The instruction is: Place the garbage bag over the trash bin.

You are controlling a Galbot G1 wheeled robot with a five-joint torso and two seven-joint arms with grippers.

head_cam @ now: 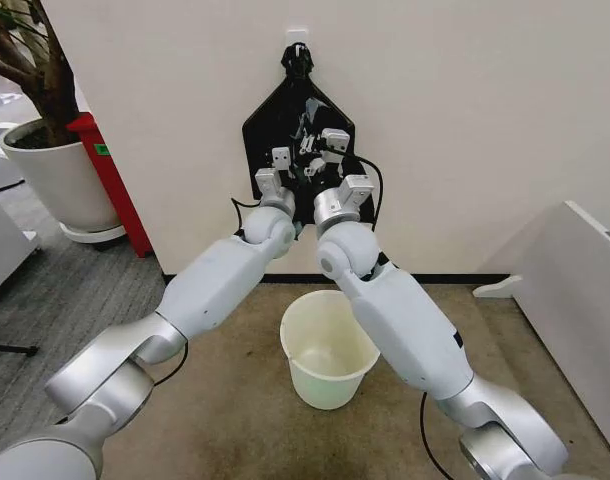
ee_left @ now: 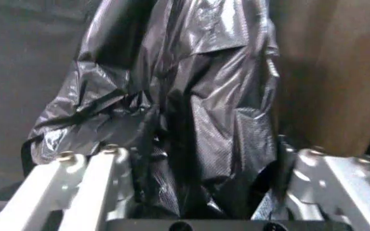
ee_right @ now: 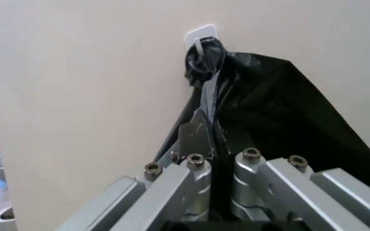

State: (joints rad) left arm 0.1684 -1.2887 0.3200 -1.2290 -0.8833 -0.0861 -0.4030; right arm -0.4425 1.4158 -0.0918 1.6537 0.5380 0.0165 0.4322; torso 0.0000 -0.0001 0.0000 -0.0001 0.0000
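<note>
- Left pincer spread wide around the loose garbage bag; right pincer pinched on bag film at the hanging bag bundle, 12 o'clock from the trash bin.
- Risk: film tears, or the whole bundle leaves its wall hook.

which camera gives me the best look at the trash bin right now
The head view: the trash bin stands whole and open-topped on the floor below both raised arms, nothing draped over it. The two wrist views look at black plastic near the wall instead and add nothing about the bin.
</note>
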